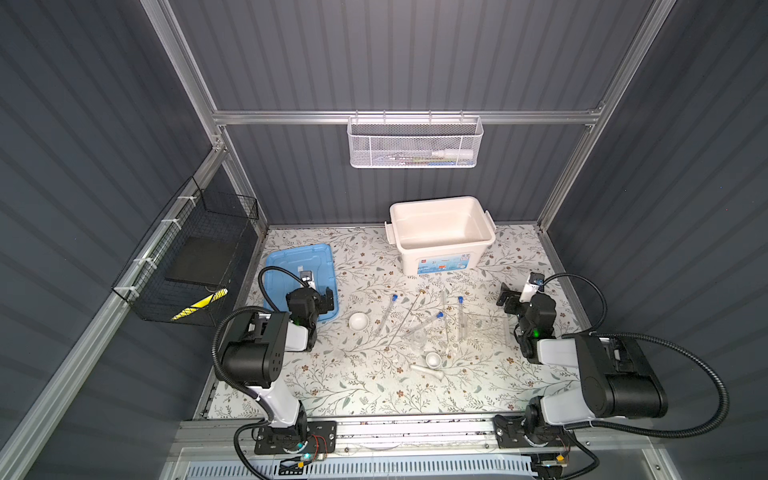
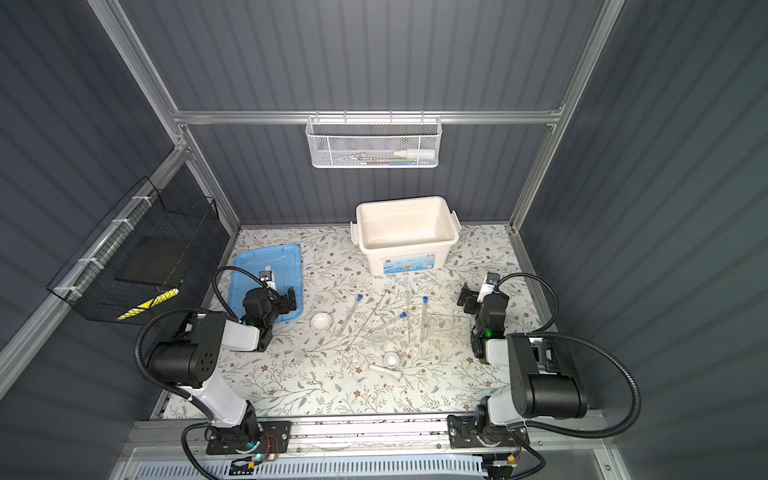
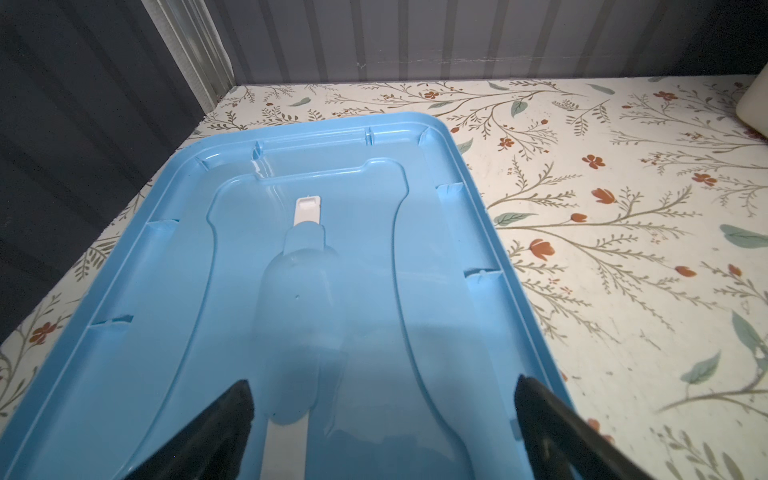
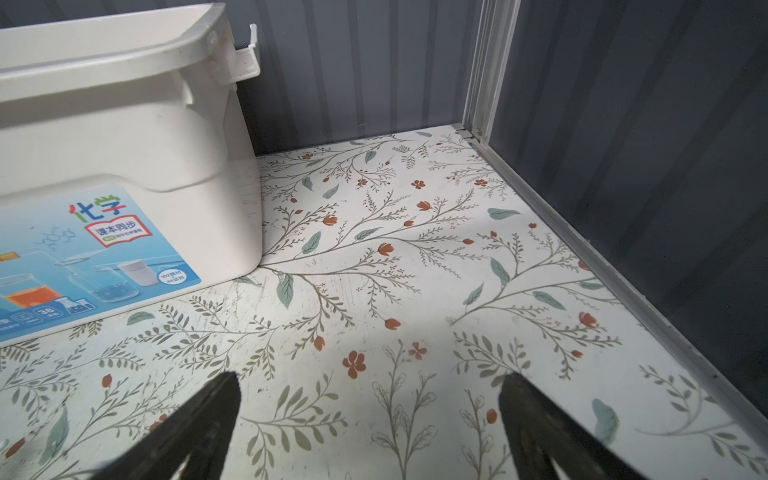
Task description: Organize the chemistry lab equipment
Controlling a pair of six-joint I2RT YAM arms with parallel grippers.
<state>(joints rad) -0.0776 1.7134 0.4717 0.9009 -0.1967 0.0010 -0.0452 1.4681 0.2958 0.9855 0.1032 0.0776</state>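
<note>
Test tubes (image 1: 461, 318), rods (image 1: 405, 321), white bowls (image 1: 359, 321), pestle (image 1: 424, 369) and beaker (image 1: 417, 341) lie scattered mid-table beside the clear rack (image 1: 489, 329), all outside the open white tub (image 1: 436, 254). Left gripper (image 3: 382, 384) hovers, jaws apart, over the blue lid (image 3: 166, 291); right gripper (image 4: 369, 376), jaws apart, over the table (image 4: 415, 270).

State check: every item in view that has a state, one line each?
Tub: open, empty, upright.
Lid: off, lying underside up on the table.
Tubes: capped, lying loose, none racked.
Rack: on the table, looks empty.
Bowls: upright, empty.
Pestle: lying flat by a bowl.
Beaker: upright, looks empty.
Rod: lying flat.
Left hand: open, empty, over the lid.
Right hand: open, empty.
</note>
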